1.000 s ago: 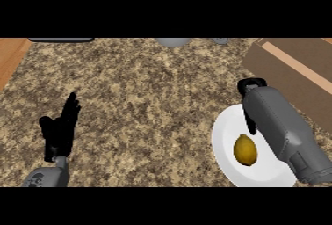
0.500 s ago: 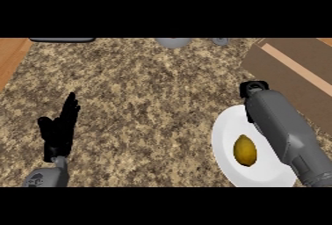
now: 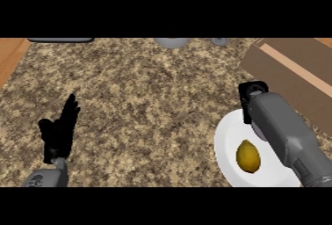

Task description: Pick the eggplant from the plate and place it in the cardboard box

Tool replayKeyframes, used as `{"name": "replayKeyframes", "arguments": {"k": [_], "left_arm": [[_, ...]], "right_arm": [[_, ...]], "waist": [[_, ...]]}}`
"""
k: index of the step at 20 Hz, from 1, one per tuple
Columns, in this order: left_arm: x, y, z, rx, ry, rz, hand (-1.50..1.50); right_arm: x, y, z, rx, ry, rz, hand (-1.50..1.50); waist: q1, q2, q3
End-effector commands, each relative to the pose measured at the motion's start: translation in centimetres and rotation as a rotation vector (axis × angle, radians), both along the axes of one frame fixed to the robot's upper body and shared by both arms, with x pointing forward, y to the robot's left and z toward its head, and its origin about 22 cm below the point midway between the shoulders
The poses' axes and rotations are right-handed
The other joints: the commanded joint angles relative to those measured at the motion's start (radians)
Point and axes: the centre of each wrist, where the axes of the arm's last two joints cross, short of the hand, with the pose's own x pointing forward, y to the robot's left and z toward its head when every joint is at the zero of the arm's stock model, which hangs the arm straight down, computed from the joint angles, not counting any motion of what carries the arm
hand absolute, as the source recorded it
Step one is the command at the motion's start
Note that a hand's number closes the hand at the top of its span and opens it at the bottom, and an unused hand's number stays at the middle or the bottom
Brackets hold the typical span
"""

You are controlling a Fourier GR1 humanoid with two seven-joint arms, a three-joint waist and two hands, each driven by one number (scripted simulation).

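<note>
Right forearm (image 3: 285, 136) comes in from the lower right corner and runs up and left across the right side of the plate (image 3: 225, 145). Right hand (image 3: 251, 90) shows only as a black block at the arm's far end, at the plate's far rim and bent down at the plate. The arm hides the rest of it, so I cannot tell whether it is open or closed. It may hold the purple eggplant, which shows in part under the forearm.

Left hand (image 3: 60, 129) is at lower left, open, fingers straight and pointing up, resting over bare worktop (image 3: 149, 101). It is well apart from the plate.

Lemon (image 3: 248, 156) is yellowish, lies on the plate long axis up-down, just left of the forearm. Whether the arm touches it is not clear. Box (image 3: 292, 66) is flat brown cardboard at upper right, beyond the hand and apart from the plate.

Versus 0.5 s and 1.0 s ago: the right hand sits almost where it was, only a shade lower and more over the rim. Lemon is in the same spot on the plate. Left hand pose is unchanged.

Surface: speckled brown-beige stone worktop. There is a wood strip (image 3: 9, 57) along the left edge. Two grey items (image 3: 172, 41) are cut off at the far edge, with a dark flat thing (image 3: 62, 40) at far left. I can't identify either.
</note>
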Motion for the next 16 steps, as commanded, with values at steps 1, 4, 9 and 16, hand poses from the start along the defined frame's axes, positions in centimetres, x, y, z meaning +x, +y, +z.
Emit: {"name": "replayKeyframes", "arguments": {"k": [1, 4, 9, 16], "left_arm": [[-0.6, 0.0, 0.3, 0.004, 0.007, 0.003, 0.00], [0.4, 1.3, 0.6, 0.008, 0.008, 0.038, 0.00], [-0.3, -0.2, -0.4, 0.003, -0.006, 0.035, 0.00], [-1.6, 0.4, -0.7, 0.008, 0.020, 0.045, 0.00]], "right_arm": [[-0.9, 2.0, -1.0, 0.108, -0.101, -0.019, 1.50], [-0.2, 5.3, 2.0, 0.285, -0.375, -0.139, 1.50], [-2.2, 10.1, 3.2, 0.437, -0.674, -0.225, 1.50], [-5.6, 9.6, 9.8, 0.419, -0.911, -0.153, 1.50]], "waist": [[-0.003, 0.007, 0.012], [-0.032, -0.003, 0.013], [-0.034, -0.004, 0.012], [-0.030, -0.004, 0.011]]}}
